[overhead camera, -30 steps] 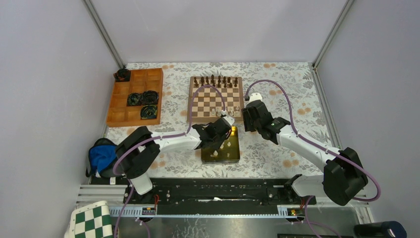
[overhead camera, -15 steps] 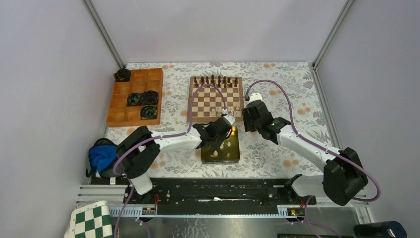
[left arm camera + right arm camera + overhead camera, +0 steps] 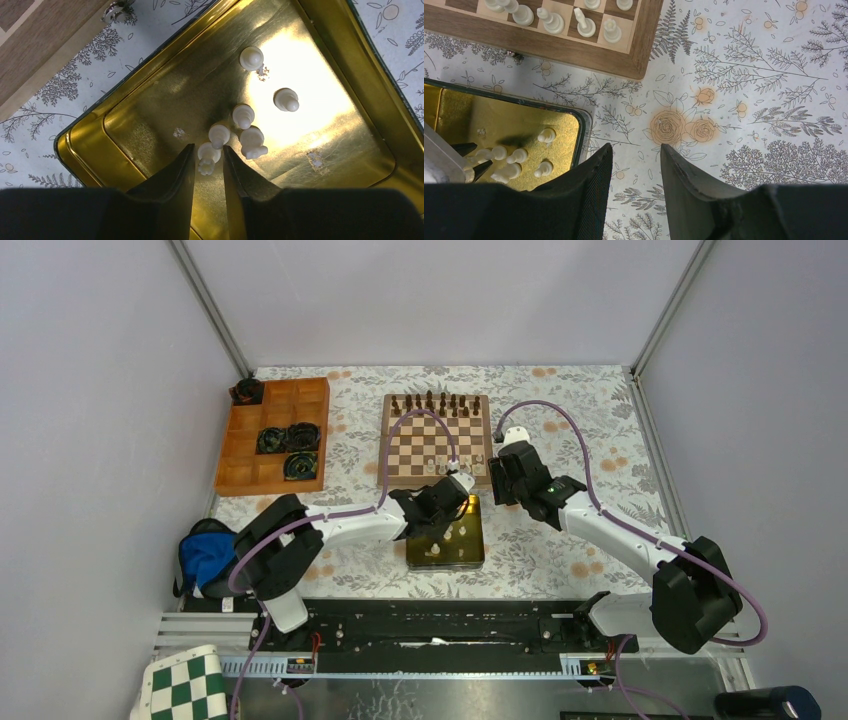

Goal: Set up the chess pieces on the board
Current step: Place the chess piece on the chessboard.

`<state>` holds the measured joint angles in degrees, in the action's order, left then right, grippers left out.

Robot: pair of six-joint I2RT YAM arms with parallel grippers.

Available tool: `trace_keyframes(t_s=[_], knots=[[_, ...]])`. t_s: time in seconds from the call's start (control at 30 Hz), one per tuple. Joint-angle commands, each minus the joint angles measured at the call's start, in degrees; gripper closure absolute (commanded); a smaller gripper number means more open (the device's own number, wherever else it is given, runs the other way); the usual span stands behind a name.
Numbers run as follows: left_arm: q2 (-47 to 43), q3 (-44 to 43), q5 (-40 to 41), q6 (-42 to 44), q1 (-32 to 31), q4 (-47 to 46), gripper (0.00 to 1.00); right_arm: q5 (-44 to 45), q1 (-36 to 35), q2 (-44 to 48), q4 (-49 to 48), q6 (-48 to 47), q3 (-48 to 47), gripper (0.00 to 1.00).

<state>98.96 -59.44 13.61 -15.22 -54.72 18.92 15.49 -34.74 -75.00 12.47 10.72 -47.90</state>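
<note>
Cream-white chess piece (image 3: 207, 157), lying lower-centre in the gold metal tin (image 3: 150, 120), is straddled by the left gripper (image 3: 208, 149), jaws near-closed, contact unconfirmed; squeeze should be centred on its stem before lifting.

No readable text, labels, brands, numbers or signs anywhere.

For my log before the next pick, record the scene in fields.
tin: six white pieces loose inside
left gripper: down in tin, jaws either side of one piece, contact unclear
right gripper: open, empty, above tablecloth beside tin
board: white pieces along near edge, dark pieces on far row
</note>
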Motion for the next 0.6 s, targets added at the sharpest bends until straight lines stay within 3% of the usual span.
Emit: trace_keyframes(t_s=[0.0, 0.33, 0.57], knots=[[-0.5, -0.8, 1.8, 1.0, -0.3, -0.7, 0.67, -0.2, 0.5, 0.0, -2.1, -0.6, -0.3, 0.53], [-1.4, 0.2, 1.9, 0.3, -0.3, -0.7, 0.56, -0.4, 0.6, -0.1, -2.1, -0.5, -0.1, 0.53], [-1.8, 0.7, 1.8, 0.2, -0.3, -0.7, 0.58, -0.4, 0.5, 0.2, -2.1, -0.4, 0.2, 0.53]])
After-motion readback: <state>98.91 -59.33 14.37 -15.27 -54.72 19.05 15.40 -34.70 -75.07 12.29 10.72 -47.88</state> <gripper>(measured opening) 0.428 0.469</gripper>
